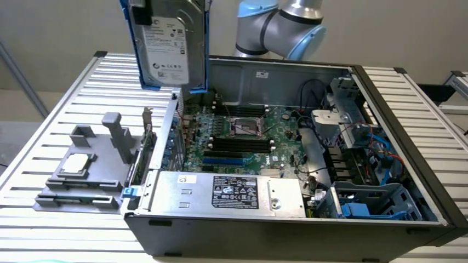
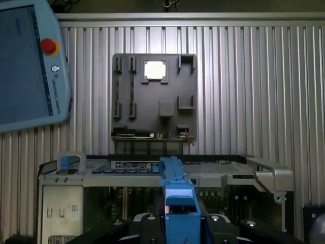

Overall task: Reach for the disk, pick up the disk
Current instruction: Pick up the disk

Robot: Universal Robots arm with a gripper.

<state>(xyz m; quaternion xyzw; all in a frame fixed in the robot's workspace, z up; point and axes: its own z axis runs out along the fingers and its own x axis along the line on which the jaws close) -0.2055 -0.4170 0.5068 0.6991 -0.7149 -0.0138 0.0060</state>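
The disk (image 1: 170, 46), a silver-grey hard drive with a white label and blue rails, hangs upright in the air above the left wall of the open computer case (image 1: 292, 233), near the top of the exterior view. In the wrist view its blue rail (image 2: 177, 203) shows edge-on, running down between the black fingers (image 2: 147, 226) of my gripper (image 2: 180, 226). The gripper is shut on the disk, one finger on each side. The arm's joints (image 1: 281, 27) stand behind the case.
Inside the case lie the motherboard (image 1: 241, 131) and a silver box with a black label (image 1: 227, 192). On the slatted table, at the exterior view's left, sits a grey fixture (image 1: 109, 164) holding a small square silver chip (image 1: 75, 163). A teach pendant (image 2: 28, 66) lies on the near side of it.
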